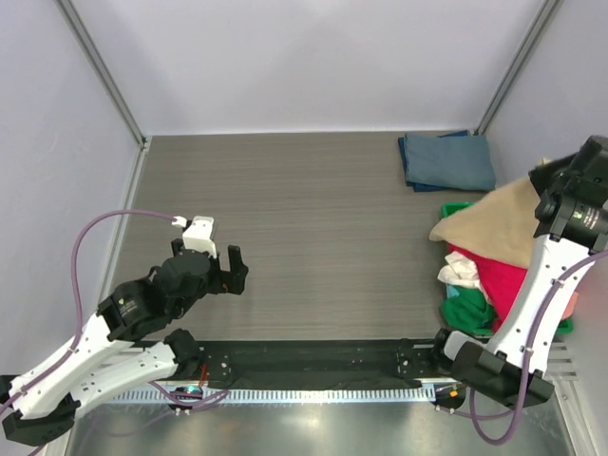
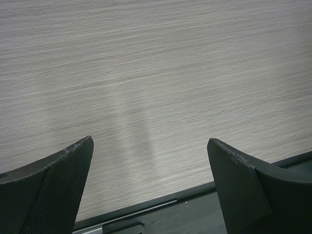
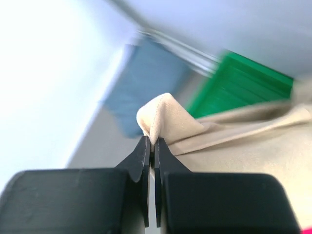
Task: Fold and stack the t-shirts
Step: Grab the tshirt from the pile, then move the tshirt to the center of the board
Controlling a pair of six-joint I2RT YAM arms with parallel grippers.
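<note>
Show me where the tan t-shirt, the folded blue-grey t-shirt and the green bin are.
tan t-shirt (image 1: 494,228): top external view, middle of the spread cloth.
folded blue-grey t-shirt (image 1: 446,160): top external view, centre of its top layer.
green bin (image 3: 243,85): right wrist view, its ribbed wall.

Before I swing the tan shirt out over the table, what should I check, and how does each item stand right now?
1. Right gripper shut on the tan t-shirt: ok, jaws pinch a fold.
2. Shirt lifted free of the green bin: cannot tell, it hangs over the pile there.
3. Left gripper open and empty: ok.
4. Middle of the table bare for laying out: ok.
5. Folded blue-grey t-shirt lying off to the far right: ok.
</note>
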